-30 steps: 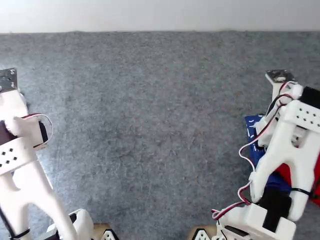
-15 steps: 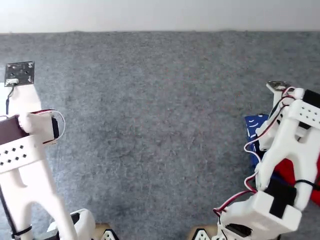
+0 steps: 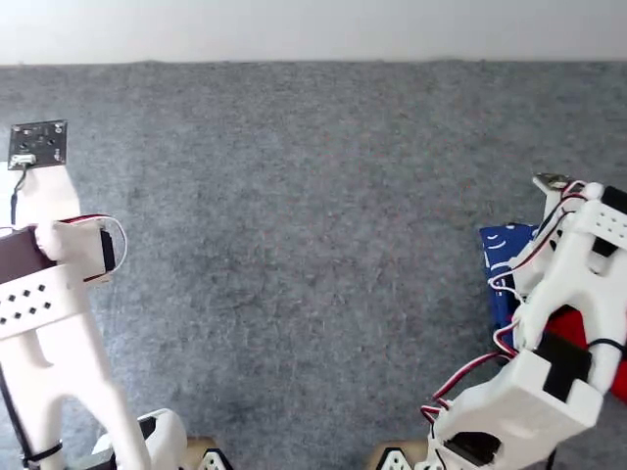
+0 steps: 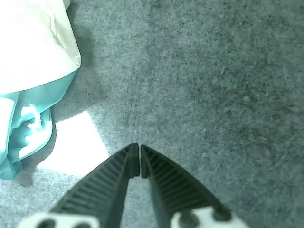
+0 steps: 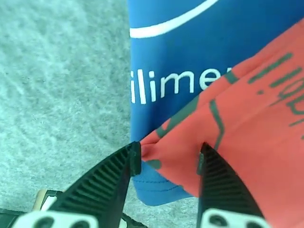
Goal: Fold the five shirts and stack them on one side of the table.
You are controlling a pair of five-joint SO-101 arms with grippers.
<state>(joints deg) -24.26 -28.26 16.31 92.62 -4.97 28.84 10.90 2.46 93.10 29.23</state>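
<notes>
at the left side of the table (image 3: pixel 294 225), the left gripper (image 4: pixel 139 160) hangs over bare grey felt, jaws pressed together with nothing between them. a cream shirt (image 4: pixel 28 52) and a teal shirt (image 4: pixel 26 123) lie loose just beside its tips, unfolded; they are probably the supply still waiting to be folded. farther right, the right gripper (image 5: pixel 167 159) stands spread. one jaw sits at the corner of a red shirt (image 5: pixel 256 118) and the other over the red cloth, not clamped. the red shirt lies on a blue shirt (image 5: pixel 190 52) directly under this gripper, which suggests the stack side. since one second ago, the left arm (image 3: pixel 44 294) has swung inward and then held. the right arm (image 3: pixel 563 294) has lowered toward the cloth.
</notes>
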